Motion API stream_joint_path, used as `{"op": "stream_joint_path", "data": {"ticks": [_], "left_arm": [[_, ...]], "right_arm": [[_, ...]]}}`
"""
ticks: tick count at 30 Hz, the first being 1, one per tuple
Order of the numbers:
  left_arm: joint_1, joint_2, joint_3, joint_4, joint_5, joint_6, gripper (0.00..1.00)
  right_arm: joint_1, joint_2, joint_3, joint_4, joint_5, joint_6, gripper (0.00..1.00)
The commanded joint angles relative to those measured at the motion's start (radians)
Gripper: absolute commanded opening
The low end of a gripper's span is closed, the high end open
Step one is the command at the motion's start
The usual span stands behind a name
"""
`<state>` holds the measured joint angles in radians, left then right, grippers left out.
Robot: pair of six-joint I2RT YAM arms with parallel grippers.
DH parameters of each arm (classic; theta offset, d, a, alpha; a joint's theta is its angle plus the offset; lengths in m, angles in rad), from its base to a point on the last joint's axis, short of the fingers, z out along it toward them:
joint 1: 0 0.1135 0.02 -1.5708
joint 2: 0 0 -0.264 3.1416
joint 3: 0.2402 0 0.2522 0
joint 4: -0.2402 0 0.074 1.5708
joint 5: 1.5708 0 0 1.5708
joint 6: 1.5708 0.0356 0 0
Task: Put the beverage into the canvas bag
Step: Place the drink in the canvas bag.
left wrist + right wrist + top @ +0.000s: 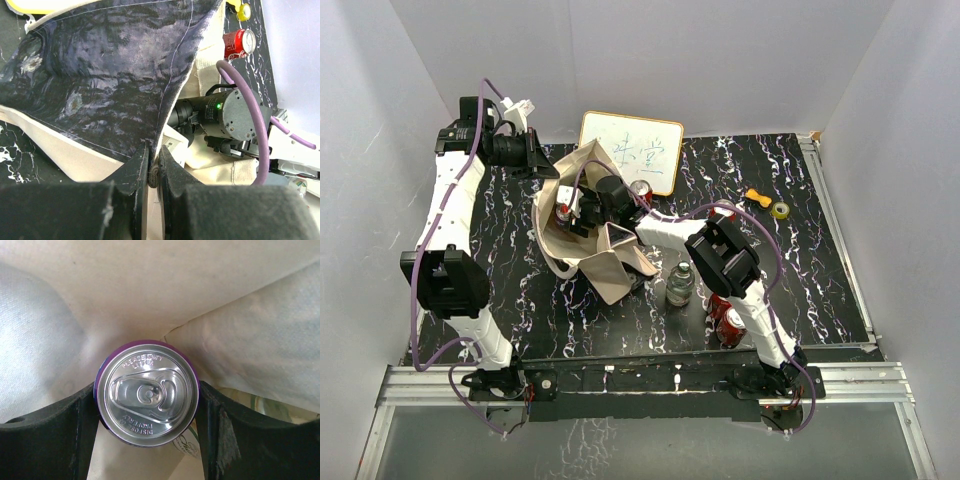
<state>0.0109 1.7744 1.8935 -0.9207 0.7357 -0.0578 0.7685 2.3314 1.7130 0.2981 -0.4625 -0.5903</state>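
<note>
The canvas bag (605, 262) stands open on the black marbled table (800, 290), and both arms reach to it.

The left gripper (152, 167) is at the bag's rim on the side away from the right arm. Its two fingers (131, 175) are pressed almost together, with only a thin fold of the bag's cloth edge pinched between them. The dark printed panel (100, 85) rises from that pinch and spreads across the left wrist view.

The right gripper (146, 405) is down inside the mouth of the bag. Its fingers (55, 440) stand moderately wide apart and close on a purple can (146, 399), one finger against each side of the can. The can is upright, its silver top and pull tab facing the wrist camera. Beige cloth surrounds it on all sides, so the can is within the bag. I cannot tell whether its base rests on the bag's floor.

Outside the bag, a white board (632, 150) with writing leans just behind it, with a red can (641, 190) beside the board. A clear bottle (679, 285) stands near the bag's front corner, on the right arm's side. More red cans (730, 322) stand beyond the bottle, well apart from the bag.
</note>
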Motion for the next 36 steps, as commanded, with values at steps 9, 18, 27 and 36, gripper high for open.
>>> {"op": "stream_joint_path", "data": {"ticks": [9, 18, 27, 36], "left_arm": [[0.003, -0.014, 0.050, 0.009, 0.066, -0.052, 0.00], [0.006, -0.035, 0.007, 0.022, 0.047, -0.048, 0.00], [0.006, -0.050, -0.030, 0.030, 0.043, -0.047, 0.00], [0.006, -0.053, -0.037, 0.031, 0.044, -0.048, 0.00]], "right_arm": [[-0.013, 0.029, 0.096, -0.145, -0.006, 0.035, 0.21], [-0.013, 0.078, 0.183, -0.156, 0.048, 0.098, 0.29], [-0.013, 0.098, 0.210, -0.129, 0.096, 0.124, 0.50], [-0.014, 0.106, 0.233, -0.115, 0.112, 0.135, 0.66]]}}
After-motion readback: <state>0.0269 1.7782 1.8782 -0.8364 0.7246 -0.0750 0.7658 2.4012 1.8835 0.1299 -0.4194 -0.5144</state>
